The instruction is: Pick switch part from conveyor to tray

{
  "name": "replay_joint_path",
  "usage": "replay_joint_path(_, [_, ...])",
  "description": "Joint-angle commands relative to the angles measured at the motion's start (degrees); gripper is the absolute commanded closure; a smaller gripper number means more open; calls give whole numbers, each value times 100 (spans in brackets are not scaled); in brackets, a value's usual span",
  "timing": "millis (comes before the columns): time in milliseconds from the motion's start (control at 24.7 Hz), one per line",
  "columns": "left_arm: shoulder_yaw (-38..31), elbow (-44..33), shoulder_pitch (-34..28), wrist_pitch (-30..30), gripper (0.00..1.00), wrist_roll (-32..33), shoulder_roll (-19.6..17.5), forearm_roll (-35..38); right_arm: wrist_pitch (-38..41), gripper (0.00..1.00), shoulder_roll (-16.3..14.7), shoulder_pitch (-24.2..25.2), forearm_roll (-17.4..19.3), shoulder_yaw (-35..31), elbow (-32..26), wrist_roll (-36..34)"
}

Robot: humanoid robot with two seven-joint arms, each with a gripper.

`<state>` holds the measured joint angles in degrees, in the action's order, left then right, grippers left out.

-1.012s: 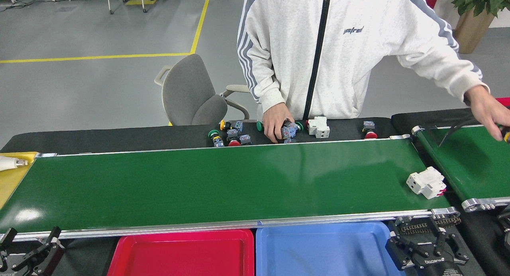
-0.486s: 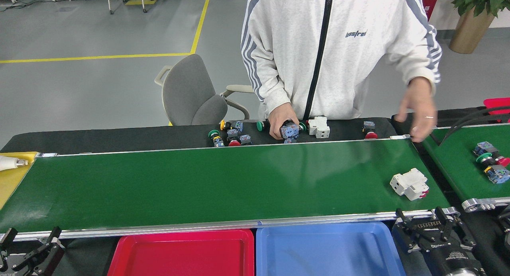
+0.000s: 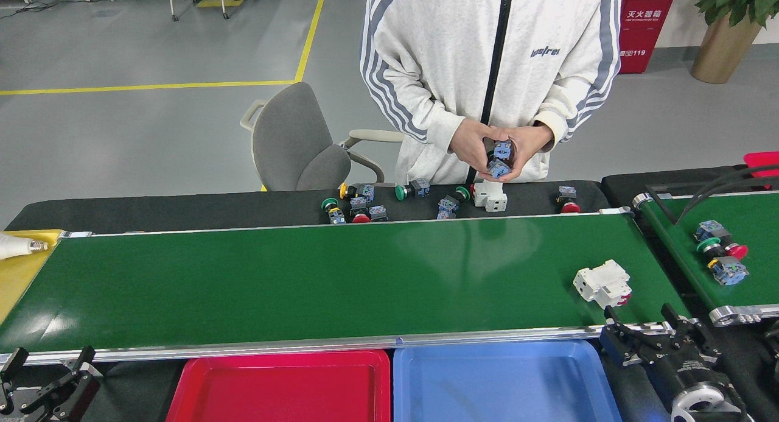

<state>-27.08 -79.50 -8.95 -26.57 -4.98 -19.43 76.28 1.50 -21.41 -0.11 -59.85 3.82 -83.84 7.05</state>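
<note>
Head view, bottom edge: red tray (image 3: 277, 388) and blue tray (image 3: 499, 385), both cut off by the frame. Lower corners: left gripper (image 3: 42, 382), partly cropped, and right gripper (image 3: 651, 337), each with jaws spread, holding nothing. Right of centre: white switch part (image 3: 602, 283) on the conveyor (image 3: 316, 276), just above the right gripper; top centre, a person's hands (image 3: 499, 148) partly hide small blue parts.

Conveyor (image 3: 304, 282): one white switch part (image 3: 602, 284) lies on the belt, near its right roller end.
</note>
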Motion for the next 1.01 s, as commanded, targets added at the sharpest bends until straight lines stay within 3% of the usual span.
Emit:
replay_joint_path(0, [-17,-75,42,11,0,-20,-96,10,158,0,-21,-147,26,75,-27,51])
replay_joint_path(364, [9,-66,165,2,0,-3,-104,28,167,0,41,-587,26,392,246,77])
replay_joint_path(769, [176,-48,367,2,0,6,-104,28,176,3,383,-1439,0,910,1230,112])
replay_joint_path(809, [185,-48,376,2,0,6,-96,37,193,6,383,-1439,-18,928,1248,103])
replay_joint_path(890, [229,-57,376,11,0,6,-78,28,483,21,348,-1439,-62,1007,1248,68])
replay_joint_path(931, [247,-57,376,11,0,6,-69,37,598,32,348,-1439,-71,1016,1248,51])
replay_joint_path(971, [256,-57,376,11,0,6,-52,37,729,52,348,-1439,-62,1016,1248,-11])
